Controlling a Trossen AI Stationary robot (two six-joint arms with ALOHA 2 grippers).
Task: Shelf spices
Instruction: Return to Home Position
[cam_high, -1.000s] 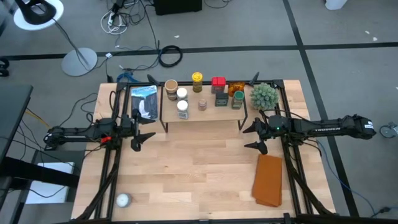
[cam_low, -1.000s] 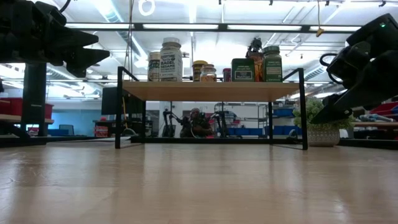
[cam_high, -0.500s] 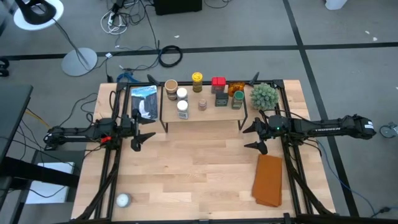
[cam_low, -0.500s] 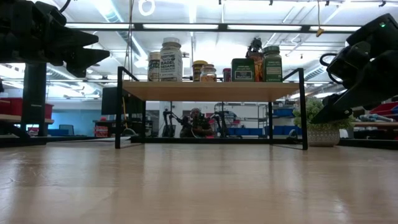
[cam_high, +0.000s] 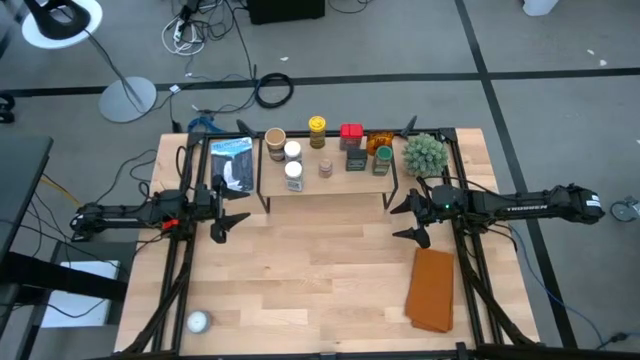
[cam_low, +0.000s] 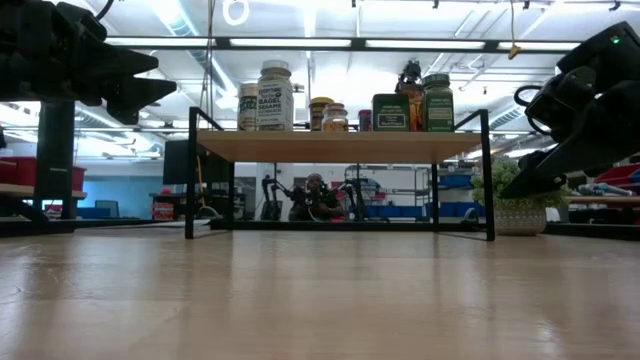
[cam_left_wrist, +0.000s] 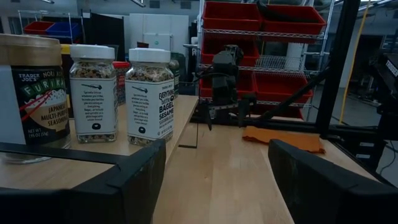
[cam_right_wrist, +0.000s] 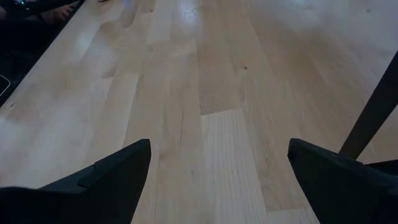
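- Spices (cam_high: 317, 126) sit on the shelf (cam_high: 330, 186); this looks like the homing step.
- Left gripper (cam_high: 236, 207) and right gripper (cam_high: 400, 219): fingers apart, empty, flanking the shelf front.
- Next: likely just park both arms.

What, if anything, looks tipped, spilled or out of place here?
Nothing stands out. The jars stand upright on the shelf; the left gripper and right gripper hang open and empty near its front corners.

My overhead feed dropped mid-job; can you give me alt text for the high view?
The spices stand on the shelf near the table's top edge. The left tool and right tool hang open and empty at its two front corners; an orange-brown cloth lies below the right arm.
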